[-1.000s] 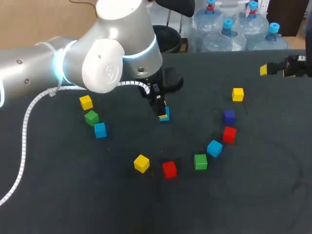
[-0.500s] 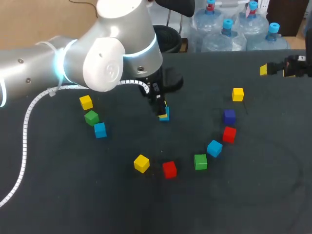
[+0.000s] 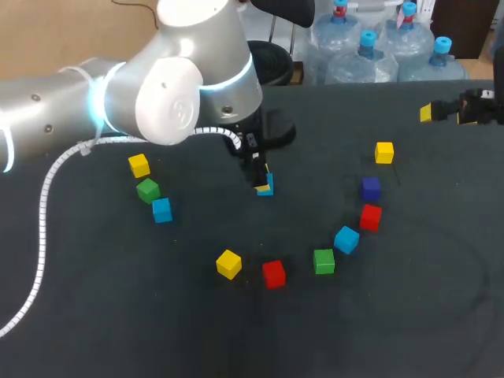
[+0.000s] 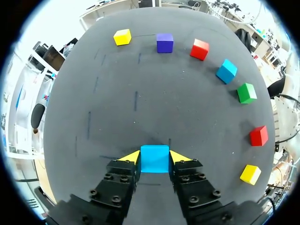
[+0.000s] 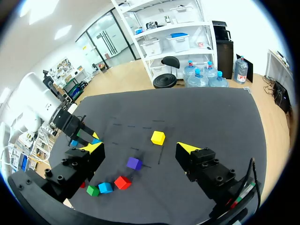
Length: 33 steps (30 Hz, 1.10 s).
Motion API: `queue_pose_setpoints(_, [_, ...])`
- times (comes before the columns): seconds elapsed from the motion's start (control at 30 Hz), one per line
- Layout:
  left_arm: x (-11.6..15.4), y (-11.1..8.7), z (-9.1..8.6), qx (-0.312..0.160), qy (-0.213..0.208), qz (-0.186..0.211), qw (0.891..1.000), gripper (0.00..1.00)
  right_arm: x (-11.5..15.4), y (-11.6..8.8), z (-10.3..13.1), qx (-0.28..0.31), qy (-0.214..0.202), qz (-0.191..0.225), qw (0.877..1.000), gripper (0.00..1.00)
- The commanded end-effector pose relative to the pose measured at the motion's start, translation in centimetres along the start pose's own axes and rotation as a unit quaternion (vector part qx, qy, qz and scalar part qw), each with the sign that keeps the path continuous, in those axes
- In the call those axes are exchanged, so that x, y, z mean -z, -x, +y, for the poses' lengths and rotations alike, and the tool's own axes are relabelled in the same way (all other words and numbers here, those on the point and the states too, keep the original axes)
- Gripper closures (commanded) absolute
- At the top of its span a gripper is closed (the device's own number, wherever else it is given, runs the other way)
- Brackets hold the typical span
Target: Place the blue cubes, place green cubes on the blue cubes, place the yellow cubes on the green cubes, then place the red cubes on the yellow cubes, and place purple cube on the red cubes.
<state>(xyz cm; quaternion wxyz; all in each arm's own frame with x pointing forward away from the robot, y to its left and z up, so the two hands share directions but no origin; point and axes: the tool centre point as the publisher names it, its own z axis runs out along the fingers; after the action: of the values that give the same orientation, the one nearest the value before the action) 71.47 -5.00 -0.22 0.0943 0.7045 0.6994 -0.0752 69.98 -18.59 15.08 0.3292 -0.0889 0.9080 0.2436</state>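
No visible shift over the last second: left end effector (image 4: 155,158) stays clamped on the small bright-blue cube (image 4: 154,160) low at the middle of the dark bench (image 3: 118,315), right end effector (image 5: 140,147) parked wide open and empty, so the first blue placement seems unreleased.

We count eleven small plain cubes on the dark tabletop (image 3: 409,315). The middle blue cube (image 4: 154,158) sits squarely between the fingers of our left end effector (image 3: 264,186), both touching it. Toward the left edge, a yellow cube (image 3: 139,165), green cube (image 3: 147,190) and second blue cube (image 3: 162,209) bunch together. An arc curves from the near middle toward the right edge: second yellow cube (image 3: 228,264), red cube (image 3: 273,274), second green cube (image 3: 324,261), third blue cube (image 3: 346,239), second red cube (image 3: 370,216), purple cube (image 3: 371,188), third yellow cube (image 3: 384,153).
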Motion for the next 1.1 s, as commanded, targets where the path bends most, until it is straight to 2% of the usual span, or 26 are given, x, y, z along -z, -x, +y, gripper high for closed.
queue_pose_setpoints(0.03, [-0.1,0.2,0.5,-0.001,-0.005,0.002,1.0,0.66,0.0,0.0,0.0,0.0,-0.001,0.0,1.0,0.0])
queue_pose_setpoints(0.23, [-0.1,0.2,0.5,-0.001,-0.005,0.003,1.0,0.56,0.0,0.0,0.0,0.0,-0.001,0.0,1.0,0.0])
queue_pose_setpoints(0.3, [0.0,0.2,0.5,-0.001,-0.006,0.003,1.0,0.49,0.0,0.0,0.0,0.0,-0.001,0.0,1.0,0.0])
queue_pose_setpoints(0.5, [0.1,0.1,0.2,0.0,-0.008,0.002,1.0,0.24,0.0,0.0,0.0,0.0,-0.001,0.0,1.0,0.0])
queue_pose_setpoints(0.6, [0.4,0.1,0.2,-0.001,-0.007,0.003,1.0,0.03,0.0,0.0,0.0,0.0,-0.001,0.0,1.0,0.0])
queue_pose_setpoints(0.63, [0.7,0.1,0.2,-0.001,-0.006,0.003,1.0,0.0,0.0,0.0,0.0,0.0,-0.001,0.0,1.0,0.0])
queue_pose_setpoints(0.97, [4.8,0.9,-0.5,-0.037,0.013,0.016,0.999,0.0,0.0,0.0,0.0,0.0,-0.001,0.0,1.0,0.0])
queue_pose_setpoints(1.1, [6.2,0.4,-1.2,-0.051,0.017,0.029,0.998,0.0,0.0,0.0,0.0,0.0,-0.001,0.0,1.0,0.0])
